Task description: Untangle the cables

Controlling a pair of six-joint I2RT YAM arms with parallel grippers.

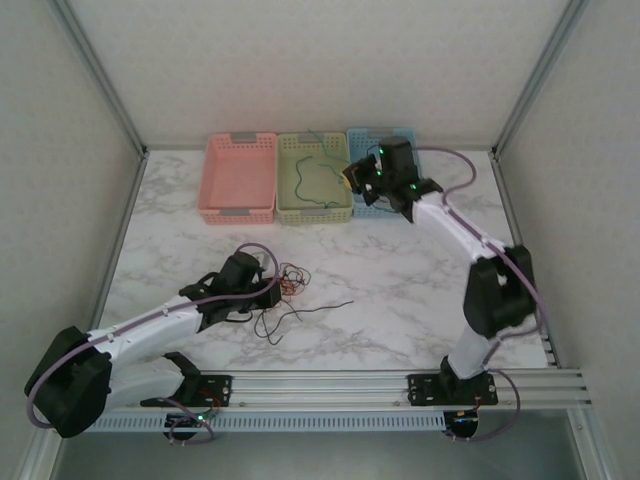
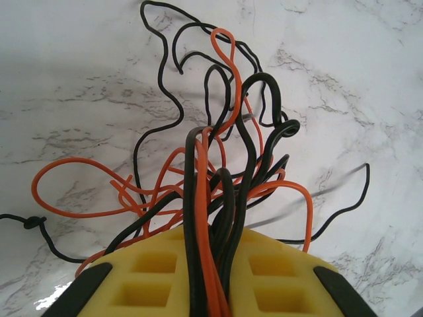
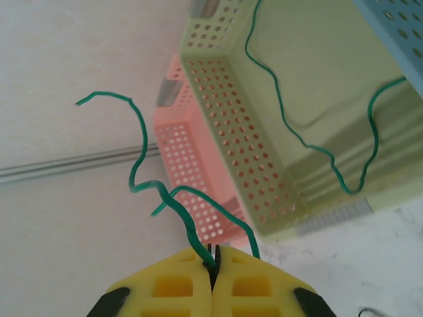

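Seen from above, the green basket (image 1: 313,190) sits in the middle of the far row, between the pink basket (image 1: 238,178) and the blue basket (image 1: 372,209). The right gripper (image 1: 352,175) hovers at its blue-side rim, and one loose green cable (image 1: 298,185) already lies inside. Well to the near side of that basket, the left gripper (image 1: 272,292) sits against the tangle (image 1: 287,288) of black and red-orange cables on the table (image 1: 400,290).

In the left wrist view, the left gripper (image 2: 211,254) is nearly closed on a thick bunch of the tangle (image 2: 218,165). The strands run straight out from the jaws before they fan out.

In the right wrist view, the right gripper (image 3: 212,259) is pinched fully shut on a held green cable (image 3: 142,155). It curls up and away from the jaws towards the pink basket (image 3: 192,165). The green basket (image 3: 264,152) is just beside it, ahead of the jaws. To my eye the right arm is far nearer that basket and need only carry the strand over the rim. The left arm is the one anchoring the tangle.
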